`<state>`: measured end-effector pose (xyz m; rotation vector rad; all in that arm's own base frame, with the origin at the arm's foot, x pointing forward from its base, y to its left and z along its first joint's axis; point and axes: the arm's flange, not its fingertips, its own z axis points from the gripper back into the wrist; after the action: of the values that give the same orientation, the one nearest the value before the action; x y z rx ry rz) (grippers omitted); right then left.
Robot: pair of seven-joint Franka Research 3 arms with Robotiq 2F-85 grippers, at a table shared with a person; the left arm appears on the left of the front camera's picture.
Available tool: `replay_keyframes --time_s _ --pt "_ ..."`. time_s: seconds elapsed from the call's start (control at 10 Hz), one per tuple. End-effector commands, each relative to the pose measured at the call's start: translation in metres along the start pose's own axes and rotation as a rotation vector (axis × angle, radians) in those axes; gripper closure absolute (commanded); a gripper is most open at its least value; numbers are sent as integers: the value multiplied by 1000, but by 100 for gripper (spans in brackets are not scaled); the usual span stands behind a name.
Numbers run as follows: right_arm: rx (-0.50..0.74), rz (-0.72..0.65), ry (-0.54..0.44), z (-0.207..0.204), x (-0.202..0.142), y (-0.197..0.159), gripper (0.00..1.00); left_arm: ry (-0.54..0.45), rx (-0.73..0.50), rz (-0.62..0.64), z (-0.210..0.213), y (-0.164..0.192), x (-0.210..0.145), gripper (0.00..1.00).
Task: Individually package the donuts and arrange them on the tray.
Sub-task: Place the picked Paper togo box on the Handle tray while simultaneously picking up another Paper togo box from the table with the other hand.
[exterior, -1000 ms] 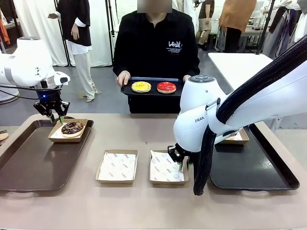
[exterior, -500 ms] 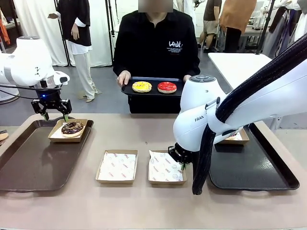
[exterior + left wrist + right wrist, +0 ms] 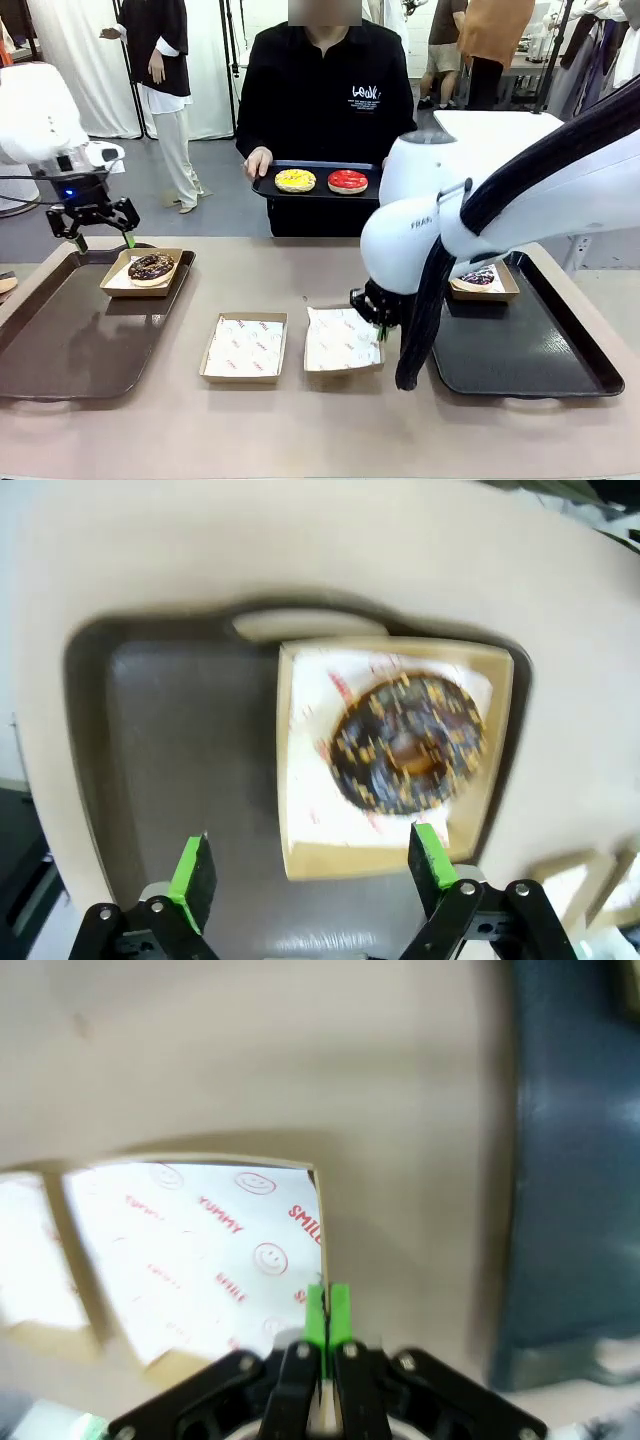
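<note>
At mid-left of the front view, one dark iced ring donut w/ pale speckles (image 3: 151, 267) sits in a shallow brown cardboard box lined w/ white paper (image 3: 115, 288). That box rests on the far corner of the big dark-brown tray (image 3: 60, 350). Left gripper (image 3: 104, 238) hangs above & just behind it, not touching, jaws wide open w/ nothing in them. Left wrist view frames the boxed donut (image 3: 405, 745) beyond the green pads (image 3: 192, 880), clear of both. Reads as packed & placed.

Mid-right: a second dark donut (image 3: 478, 277) lies in its own box on the black tray (image 3: 540, 370), partly behind the white arm. Prob. done too.

Upper centre: a person holds a small black serving tray (image 3: 315, 192) w/ a yellow-iced donut (image 3: 294, 181) and a glossy red donut (image 3: 347, 182) side by side, neither boxed.

Bench (image 3: 300, 430), centre: two empty paper-lined boxes. The left empty box (image 3: 244, 346) lies flat, untouched. The right empty box (image 3: 343, 340) has the right gripper (image 3: 380, 315) at its right edge. Right wrist view shows the jaws pinched shut on that box's rim near a corner (image 3: 200, 1250), pads meeting at the edge.

Est. progress: approx. half. 2 of 4 donuts are boxed & on trays. Yellow & red ones need boxing, then a place on a tray. Both spare boxes are ready for that.
</note>
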<state>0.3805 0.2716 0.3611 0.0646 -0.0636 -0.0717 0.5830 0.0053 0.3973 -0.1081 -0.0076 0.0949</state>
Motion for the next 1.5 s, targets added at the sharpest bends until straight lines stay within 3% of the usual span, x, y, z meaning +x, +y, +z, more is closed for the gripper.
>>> replay_keyframes --time_s 0.0,0.4,0.7,1.1,1.4 --pt "30 6 -9 58 3 -7 100 77 -181 52 27 36 -22 0" --pt "-39 10 3 155 51 20 100 169 -595 40 55 133 -45 0" --pt "-58 3 4 182 107 47 100 191 -837 44 41 197 -64 0" --pt "-11 -20 39 164 158 61 100 39 -1036 2 6 240 -104 0" --pt "-6 -1 60 153 166 69 100 -96 -1115 8 7 253 -131 0"
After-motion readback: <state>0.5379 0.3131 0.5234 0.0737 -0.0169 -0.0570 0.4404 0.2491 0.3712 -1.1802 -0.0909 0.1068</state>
